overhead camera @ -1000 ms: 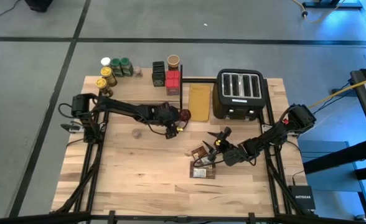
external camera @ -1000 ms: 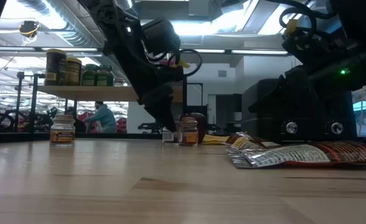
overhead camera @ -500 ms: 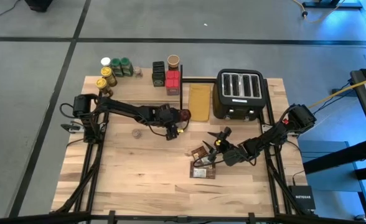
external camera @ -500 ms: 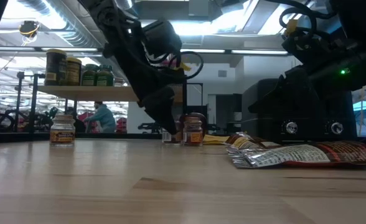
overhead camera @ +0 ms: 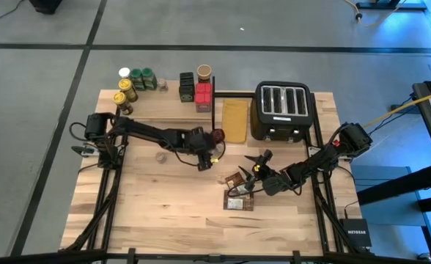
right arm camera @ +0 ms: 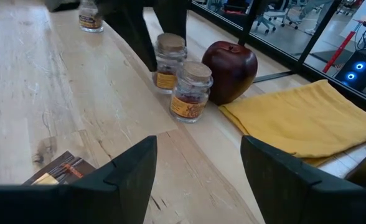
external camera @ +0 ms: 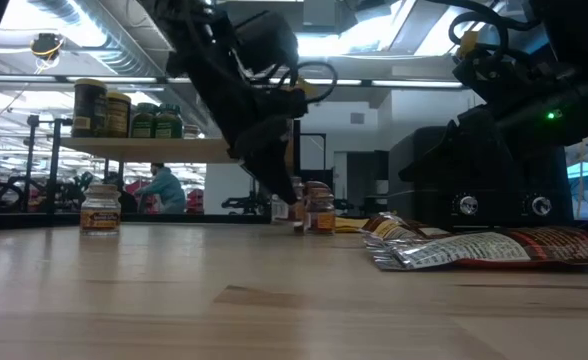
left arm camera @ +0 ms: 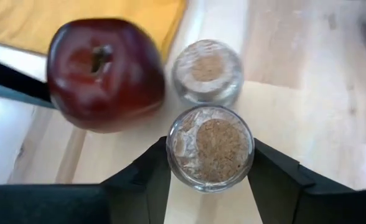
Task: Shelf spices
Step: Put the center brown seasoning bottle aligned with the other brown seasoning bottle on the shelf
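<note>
My left gripper (left arm camera: 209, 163) closes around a cork-topped spice jar (left arm camera: 211, 147) beside a second jar (left arm camera: 207, 71) and a red apple (left arm camera: 104, 73) — mid-table, short of the shelf (overhead camera: 164, 105). My right gripper (right arm camera: 197, 163) waits open near the foil packets (overhead camera: 239, 192).

Apple (left arm camera: 102, 74) and second jar (left arm camera: 208, 70) close ahead.

dark red apple (left arm camera: 104, 73) on the desk (overhead camera: 149, 205) touching a yellow cloth (overhead camera: 235, 119), black four-slot toaster (overhead camera: 283, 108) just beside the cloth, seated person (external camera: 162, 187) in the room behind
</note>
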You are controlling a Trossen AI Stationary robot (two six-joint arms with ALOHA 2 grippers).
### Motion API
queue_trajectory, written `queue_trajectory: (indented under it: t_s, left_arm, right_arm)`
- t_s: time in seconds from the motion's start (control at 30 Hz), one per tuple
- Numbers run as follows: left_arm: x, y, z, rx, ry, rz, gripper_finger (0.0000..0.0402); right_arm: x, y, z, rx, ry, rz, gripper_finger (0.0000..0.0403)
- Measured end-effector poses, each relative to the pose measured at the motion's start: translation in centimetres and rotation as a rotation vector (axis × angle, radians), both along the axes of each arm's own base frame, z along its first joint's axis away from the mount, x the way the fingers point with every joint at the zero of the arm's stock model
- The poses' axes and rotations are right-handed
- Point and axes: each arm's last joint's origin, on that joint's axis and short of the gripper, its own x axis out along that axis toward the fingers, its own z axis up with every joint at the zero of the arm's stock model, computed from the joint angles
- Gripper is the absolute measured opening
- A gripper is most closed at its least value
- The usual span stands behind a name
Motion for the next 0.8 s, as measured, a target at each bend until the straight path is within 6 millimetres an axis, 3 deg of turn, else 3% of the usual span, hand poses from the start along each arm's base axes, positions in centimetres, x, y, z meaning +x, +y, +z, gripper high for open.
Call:
queue_trajectory:
  t_s: [0.2, 0.37, 0.63, 0.8]
  left_arm:
    - [0.0, -1.4, 1.6, -0.021, 0.036, -0.007, 0.0168]
    - [-1.4, -2.0, 5.4, -0.024, -0.062, 0.028, 0.0166]
    - [-6.4, -2.0, 12.1, 0.037, -0.205, 0.204, 0.0167]
    - [-10.2, -1.4, 14.9, 0.093, -0.253, 0.364, 0.0169]
  right_arm:
    - [0.0, 0.0, 0.0, 0.0, 0.0, 0.0, 0.0237]
    - [0.0, 0.0, 0.0, 0.002, 0.0, -0.001, 0.0237]
    - [0.0, 0.0, 0.0, 0.003, -0.002, 0.0, 0.0237]
    - [0.0, 0.0, 0.0, 0.006, -0.003, -0.001, 0.0237]
